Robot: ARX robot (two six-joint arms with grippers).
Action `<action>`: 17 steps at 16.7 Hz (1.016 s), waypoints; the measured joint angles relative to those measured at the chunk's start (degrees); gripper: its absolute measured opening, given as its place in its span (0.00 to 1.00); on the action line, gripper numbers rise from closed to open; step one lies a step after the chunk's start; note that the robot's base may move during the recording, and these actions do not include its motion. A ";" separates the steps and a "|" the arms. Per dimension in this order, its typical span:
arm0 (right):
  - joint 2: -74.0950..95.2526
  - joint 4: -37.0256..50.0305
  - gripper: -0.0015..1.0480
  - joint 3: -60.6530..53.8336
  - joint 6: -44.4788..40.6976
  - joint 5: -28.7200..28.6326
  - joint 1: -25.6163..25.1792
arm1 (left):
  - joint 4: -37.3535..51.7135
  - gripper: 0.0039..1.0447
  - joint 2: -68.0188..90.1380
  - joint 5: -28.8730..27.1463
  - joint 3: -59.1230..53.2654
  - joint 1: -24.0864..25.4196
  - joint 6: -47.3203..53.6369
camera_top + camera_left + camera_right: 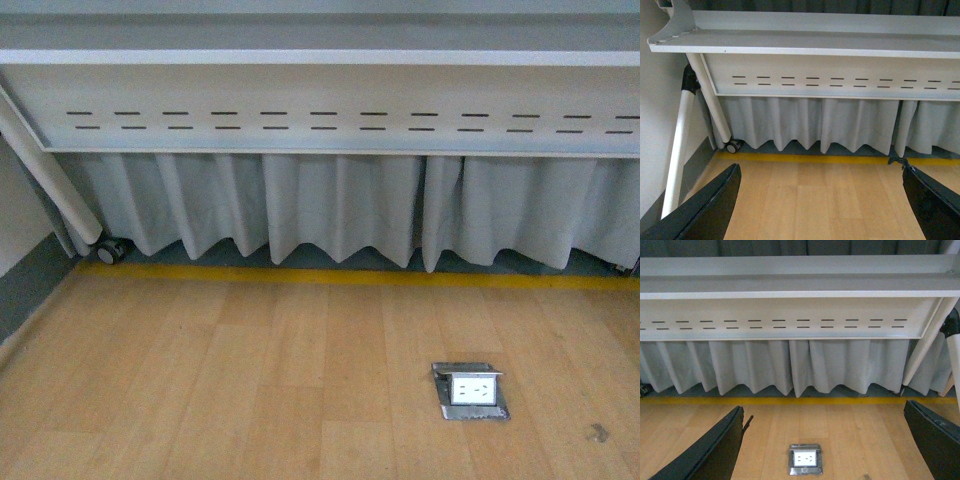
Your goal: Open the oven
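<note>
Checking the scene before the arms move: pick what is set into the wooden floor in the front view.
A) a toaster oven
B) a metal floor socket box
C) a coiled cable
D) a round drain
B: a metal floor socket box with a white outlet face sits in the wooden floor; no oven shows in any view.

- floor [250, 380]: light honey wood planks, with a yellow stripe [330, 277] along its far edge
- curtain [320, 205]: pale grey, pleated
- table panel [330, 110]: white with two rows of dark slots
- floor socket [471, 390]: silvery frame, white face
- gripper fingers [705, 210]: black, seemingly matte
</note>
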 joint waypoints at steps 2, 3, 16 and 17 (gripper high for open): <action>0.00 0.00 0.94 0.00 0.00 0.00 0.00 | 0.00 0.94 0.00 0.00 0.00 0.00 0.00; 0.00 0.00 0.94 0.00 0.00 0.00 0.00 | 0.00 0.94 0.00 0.00 0.00 0.00 0.00; 0.00 0.00 0.94 0.00 0.00 0.00 0.00 | 0.00 0.94 0.00 0.00 0.00 0.00 0.00; 0.00 0.00 0.94 0.00 0.00 0.00 0.00 | 0.00 0.94 0.00 0.00 0.00 0.00 0.00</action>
